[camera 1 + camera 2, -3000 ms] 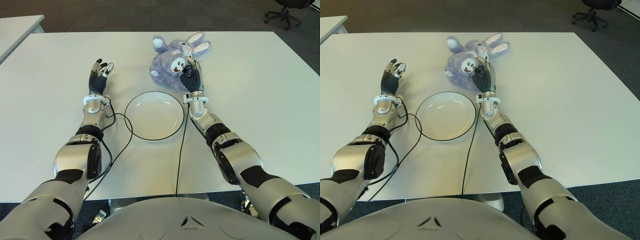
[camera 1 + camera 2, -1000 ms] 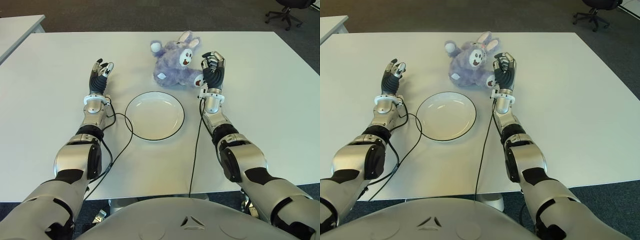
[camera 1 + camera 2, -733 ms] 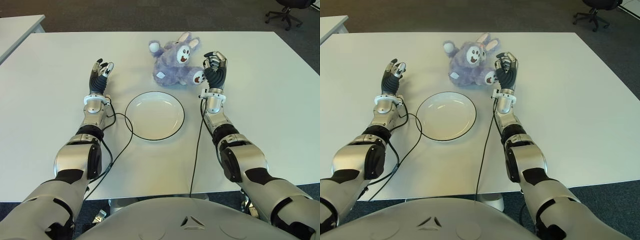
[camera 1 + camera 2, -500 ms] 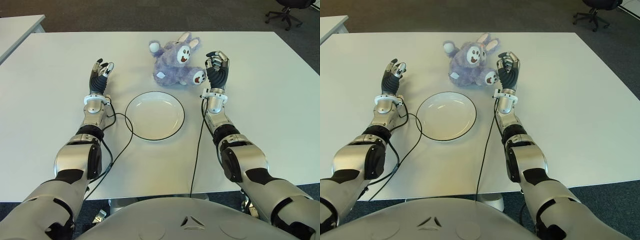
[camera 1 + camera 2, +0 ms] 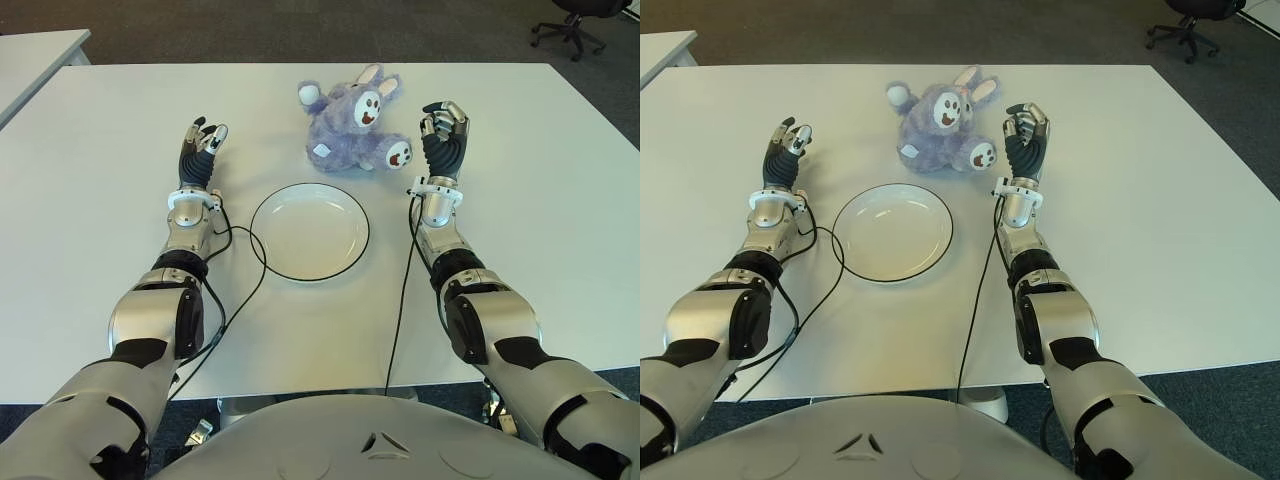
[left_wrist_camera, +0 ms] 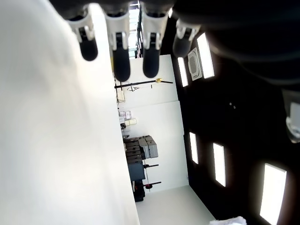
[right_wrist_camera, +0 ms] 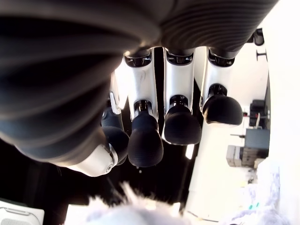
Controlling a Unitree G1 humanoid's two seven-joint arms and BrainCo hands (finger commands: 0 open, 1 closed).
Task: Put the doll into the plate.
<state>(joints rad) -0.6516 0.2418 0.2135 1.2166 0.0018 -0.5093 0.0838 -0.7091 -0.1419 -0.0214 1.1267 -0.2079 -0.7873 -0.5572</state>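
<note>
A purple plush bunny doll (image 5: pixel 355 122) lies on the white table (image 5: pixel 520 200), just beyond the white plate (image 5: pixel 309 231) with a dark rim. The plate holds nothing. My right hand (image 5: pixel 443 128) stands upright a little to the right of the doll's foot, apart from it, fingers loosely curled and holding nothing. In the right wrist view its fingertips (image 7: pixel 180 126) hang free with purple fur at the edge. My left hand (image 5: pixel 202 143) shows left of the plate, fingers extended and holding nothing.
Black cables (image 5: pixel 240 270) run from both wrists along the table beside the plate. A second table (image 5: pixel 30 55) stands at the far left, and an office chair (image 5: pixel 570 25) at the far right on the dark floor.
My right hand drew away from the doll to the right. The doll, earlier under that hand, now lies free, turned, behind the plate. The left hand has not moved.
</note>
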